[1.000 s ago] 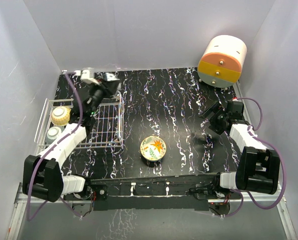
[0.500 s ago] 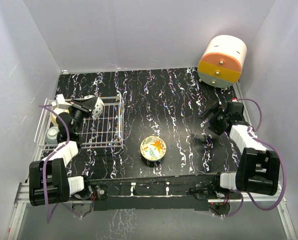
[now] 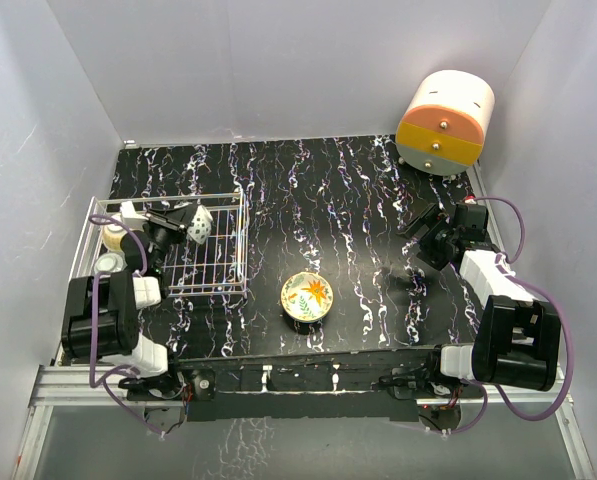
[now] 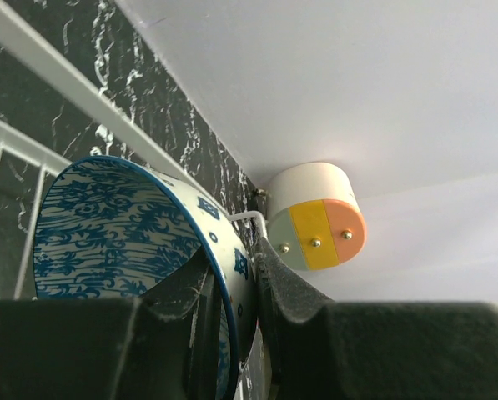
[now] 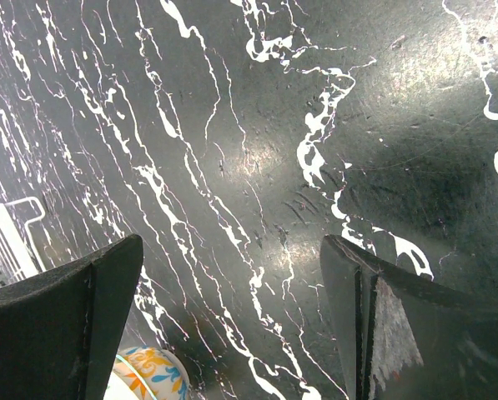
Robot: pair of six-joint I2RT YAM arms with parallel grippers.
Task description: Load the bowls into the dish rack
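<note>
My left gripper [image 3: 186,222] is shut on the rim of the blue-white bowl [image 3: 201,225] and holds it tilted on its side over the white wire dish rack [image 3: 213,268]. In the left wrist view the fingers pinch the wall of the blue-white bowl [image 4: 123,229] inside the rack wires [image 4: 61,75]. A cream-yellow bowl [image 3: 112,237] and a grey-white bowl [image 3: 108,263] sit at the rack's left end, partly hidden by my left arm. The cream bowl with orange-green flowers [image 3: 307,296] stands on the table, and its edge shows in the right wrist view [image 5: 153,377]. My right gripper [image 3: 428,240] is open and empty above bare table [image 5: 232,275].
An orange-and-cream round drawer unit [image 3: 445,122] stands at the back right, also in the left wrist view [image 4: 315,218]. White walls close in the black marbled table [image 3: 358,200] on three sides. A corner of the rack [image 5: 2,242] shows in the right wrist view.
My left arm has folded back toward its base, bringing the gripper and the blue-white bowl lower over the rack. The right arm has not moved.
</note>
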